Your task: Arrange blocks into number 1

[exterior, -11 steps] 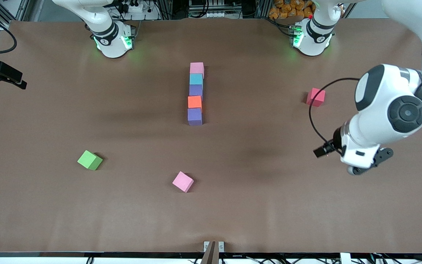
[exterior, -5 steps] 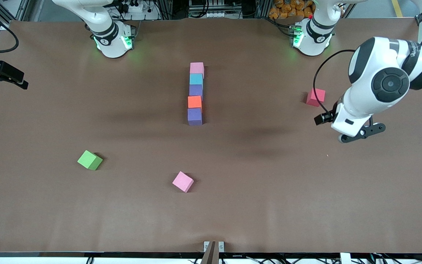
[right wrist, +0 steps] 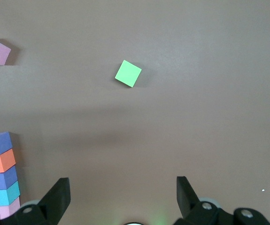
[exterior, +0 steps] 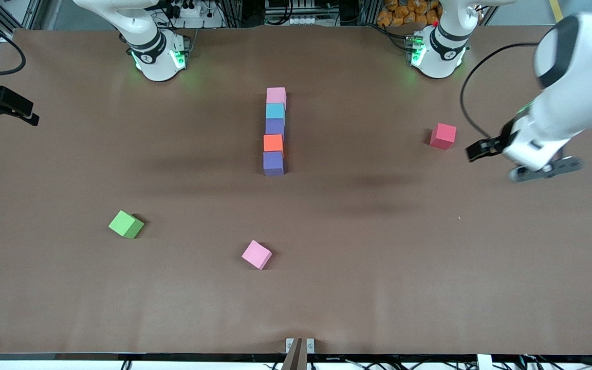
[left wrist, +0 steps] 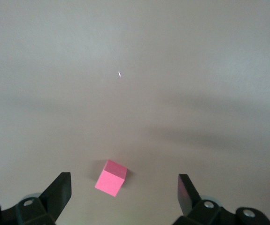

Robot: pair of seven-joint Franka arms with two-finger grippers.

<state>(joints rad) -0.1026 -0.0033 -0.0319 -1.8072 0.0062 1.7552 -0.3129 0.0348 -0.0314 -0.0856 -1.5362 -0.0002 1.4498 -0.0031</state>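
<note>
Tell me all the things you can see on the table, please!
Pink block: one, pink, end of the line farthest from the front camera.
Light blue block: one, next in line.
Purple blocks: two, one third in line, one at the nearest end.
Orange block: one, between the purples.
Loose pink cube: one, alone, nearest the camera.
Green cube: one, toward the right arm's end.
Red cube: one, toward the left arm's end.
Table: one, brown.
Left gripper: open, above the table by the red cube.
Right gripper: open, waiting.
</note>
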